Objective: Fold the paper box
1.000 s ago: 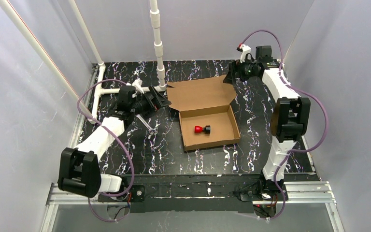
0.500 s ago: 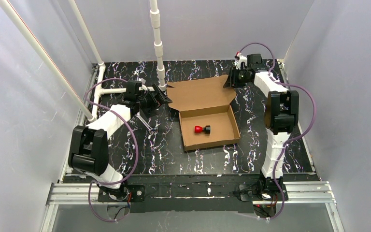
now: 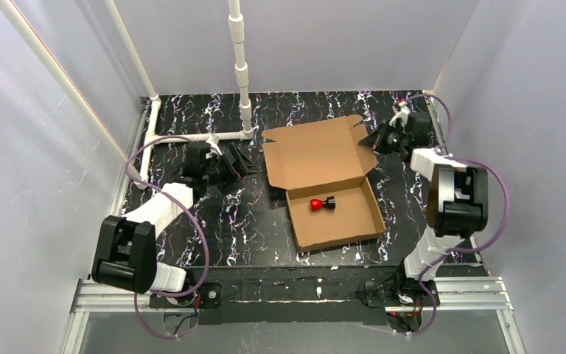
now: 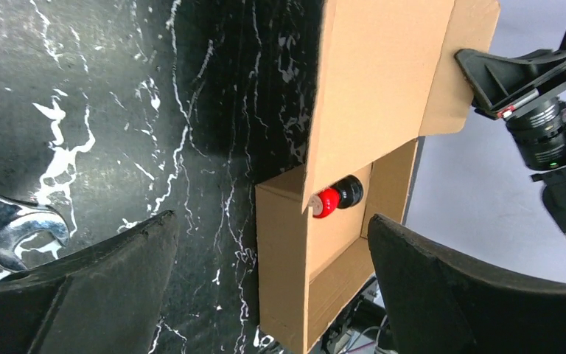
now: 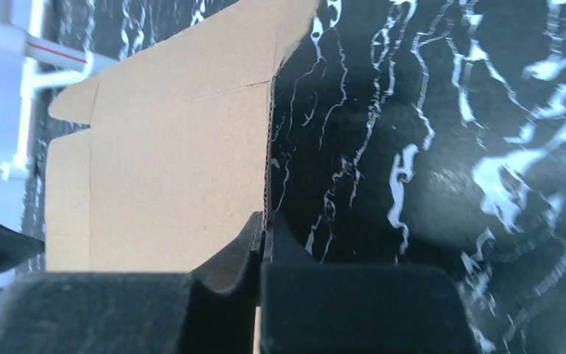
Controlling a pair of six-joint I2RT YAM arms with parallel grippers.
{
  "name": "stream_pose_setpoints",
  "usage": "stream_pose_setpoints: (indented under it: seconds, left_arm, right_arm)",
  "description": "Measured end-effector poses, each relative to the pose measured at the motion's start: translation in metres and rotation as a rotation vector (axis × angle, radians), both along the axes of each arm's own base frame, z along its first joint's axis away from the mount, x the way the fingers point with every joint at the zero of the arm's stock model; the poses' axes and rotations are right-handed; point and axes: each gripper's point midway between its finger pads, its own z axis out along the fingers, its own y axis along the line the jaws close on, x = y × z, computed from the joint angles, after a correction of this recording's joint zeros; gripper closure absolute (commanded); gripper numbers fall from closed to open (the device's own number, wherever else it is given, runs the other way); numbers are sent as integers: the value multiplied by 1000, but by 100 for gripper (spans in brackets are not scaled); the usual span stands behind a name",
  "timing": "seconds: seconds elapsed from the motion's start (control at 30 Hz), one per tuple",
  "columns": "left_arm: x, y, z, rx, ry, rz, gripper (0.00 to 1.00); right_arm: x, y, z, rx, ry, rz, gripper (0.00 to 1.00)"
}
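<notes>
Right gripper (image 5: 264, 225) is clamped tight on the paper box (image 3: 315, 153), fingers (image 5: 225, 258) pinched on the corrugated edge of the open lid at its far-right corner, by the small side flap. Left gripper (image 3: 241, 158) is released, jaws spread wide w/ nothing btwn them, just left of the lid and not touching it. Box sits mid-table, turned a bit askew: lid open toward the far side, shallow tray toward the near edge, walls up. Inside the tray, close to the hinge, a small red & black part (image 3: 320, 203) lies on its side. Left wrist view shows a metal wrench (image 4: 11, 228) lying on the table (image 3: 250, 228), black w/ white marbling, beside one finger. White pipe frame (image 3: 240, 74) stands at the far side, its upright near the lid's far-left corner
</notes>
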Motion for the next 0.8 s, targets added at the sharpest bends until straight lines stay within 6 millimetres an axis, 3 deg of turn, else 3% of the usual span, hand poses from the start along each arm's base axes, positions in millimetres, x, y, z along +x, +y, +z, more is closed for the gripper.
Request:
stream_pose_setpoints:
  seconds: [0.1,0.17,0.2,0.27,0.43,0.5,0.67,0.8]
  left_arm:
    - [-7,-3,5,-35,-41,-18,2]
    - [-7,-6,9,-56,-63,-28,2]
    - [-2,-10,19,-87,-111,-42,2]
    - [6,-17,30,-107,-171,-62,4]
    - [31,-30,20,-81,-208,-101,14]
    - [35,-32,14,-70,-203,-105,19]
    - [56,-40,4,-48,-203,-103,47]
    - [59,-51,3,-40,-208,-125,61]
  right_arm:
    - [-18,-17,13,59,-68,-61,99]
    - [-24,-16,23,89,-113,-68,99]
    - [-32,-7,42,127,-193,-48,99]
    - [-37,-1,62,152,-274,-35,99]
    - [-47,1,76,175,-338,-33,99]
    - [-48,1,76,176,-340,-32,99]
    - [-48,1,76,174,-342,-27,99]
    - [-48,1,75,168,-340,-26,99]
